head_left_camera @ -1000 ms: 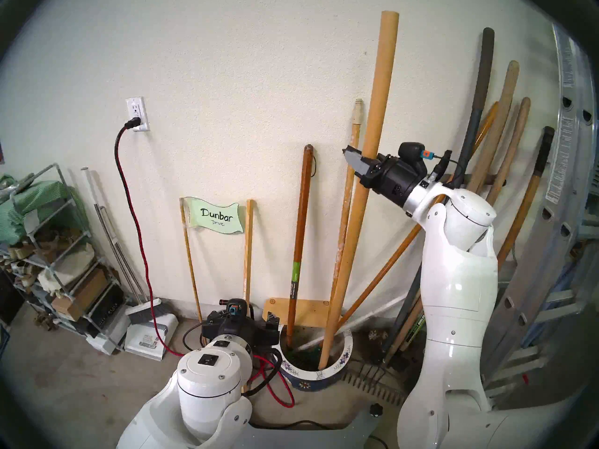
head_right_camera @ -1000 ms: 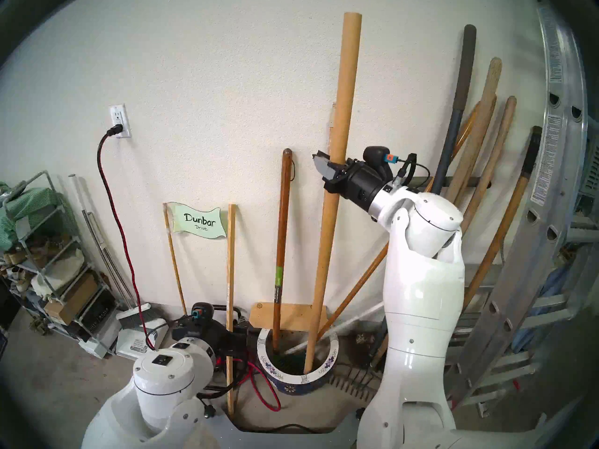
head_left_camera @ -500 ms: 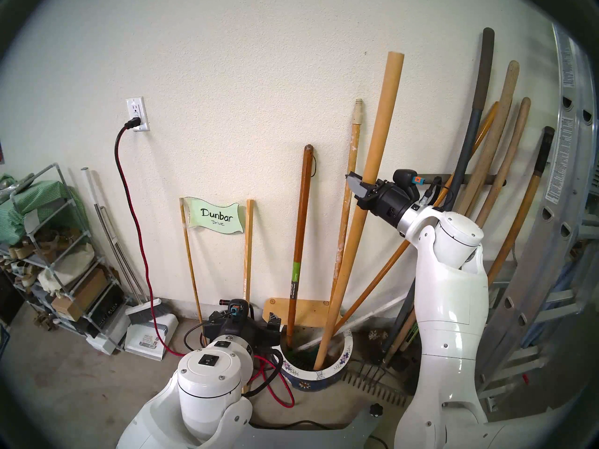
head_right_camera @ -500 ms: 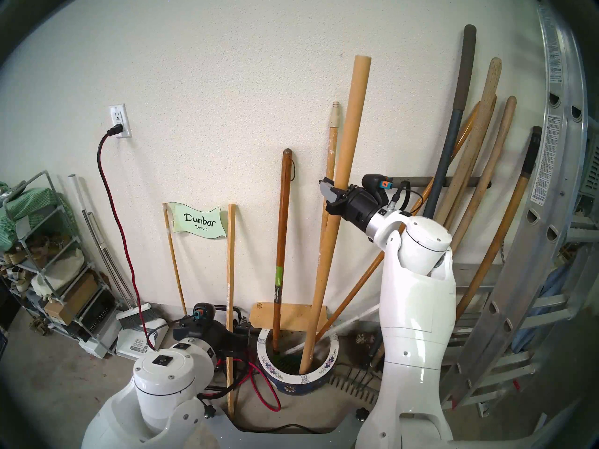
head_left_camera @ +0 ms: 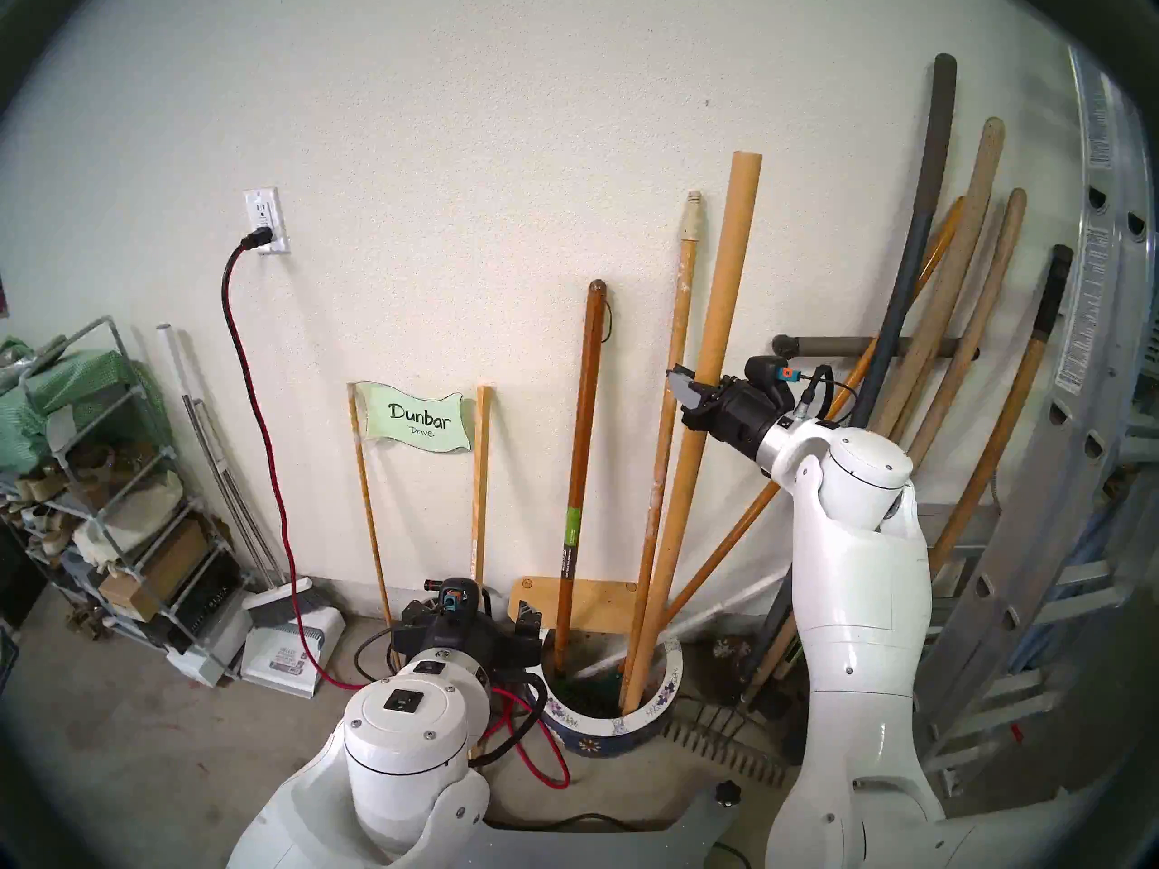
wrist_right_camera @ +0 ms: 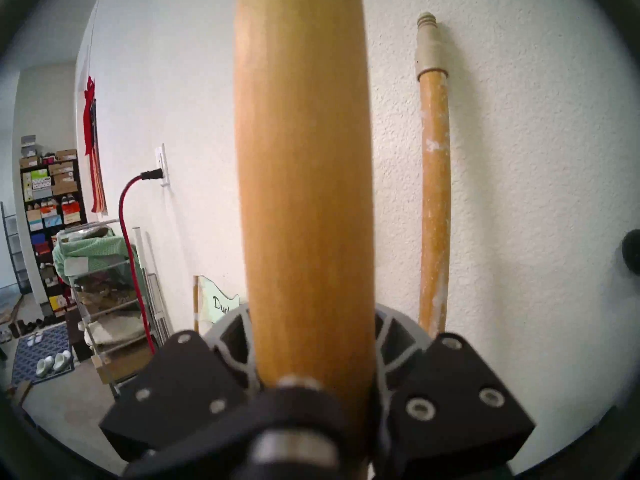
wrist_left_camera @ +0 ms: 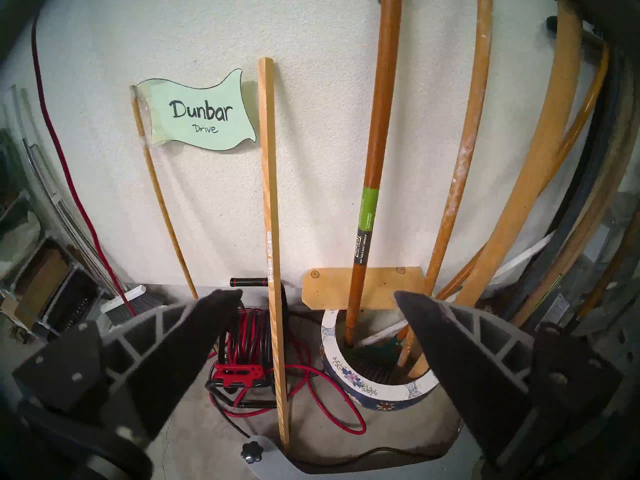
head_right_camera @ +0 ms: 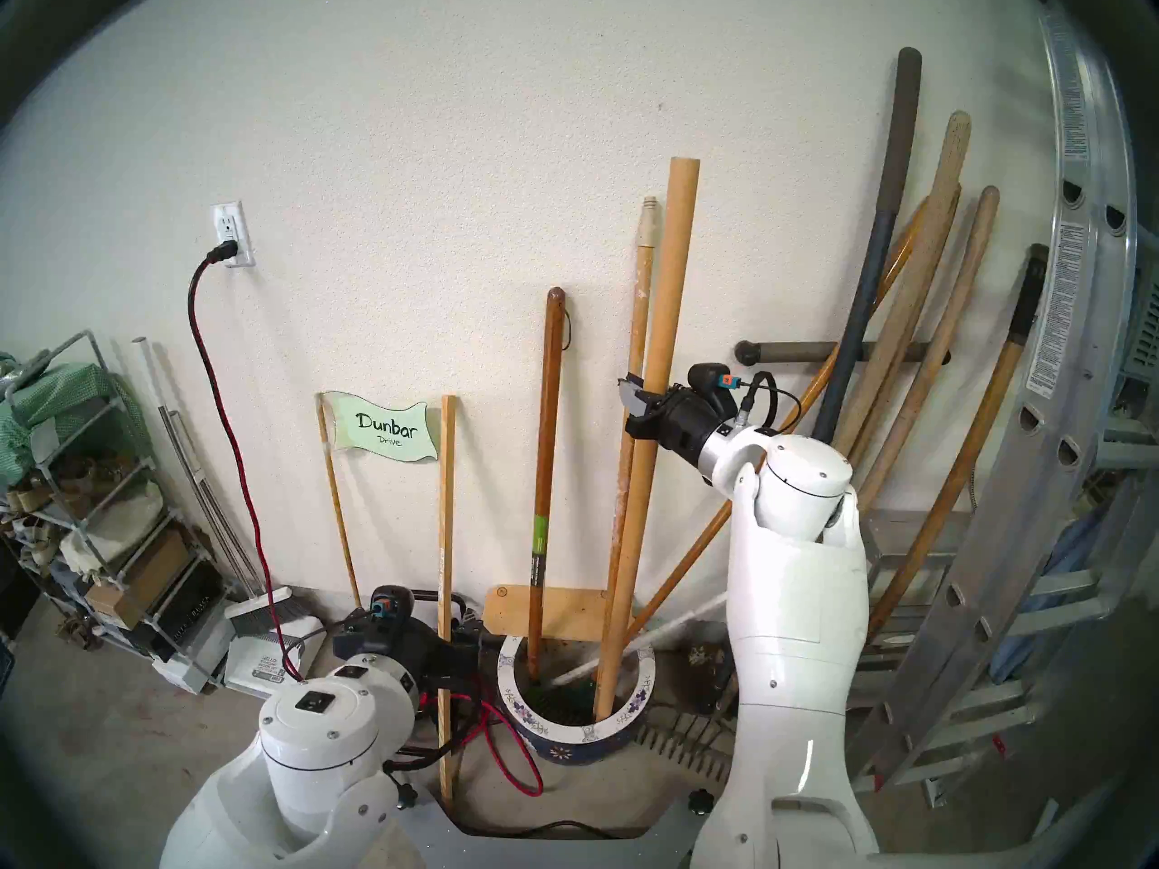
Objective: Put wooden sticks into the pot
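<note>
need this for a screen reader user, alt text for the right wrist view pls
The right claw is shut on a thick plain tan wooden pole that fills the middle of the view, upright before a textured white wall. To its right a thinner paint-flecked wooden pole with a cream threaded tip leans on that wall.

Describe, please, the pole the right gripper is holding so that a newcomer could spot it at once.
Find the blue floral pot at the wall's foot. Several handles stand in it; the right gripper clamps the plain pole. It is the thickest and tallest there, flat-topped, unlike the paint-flecked pole beside it.
</note>
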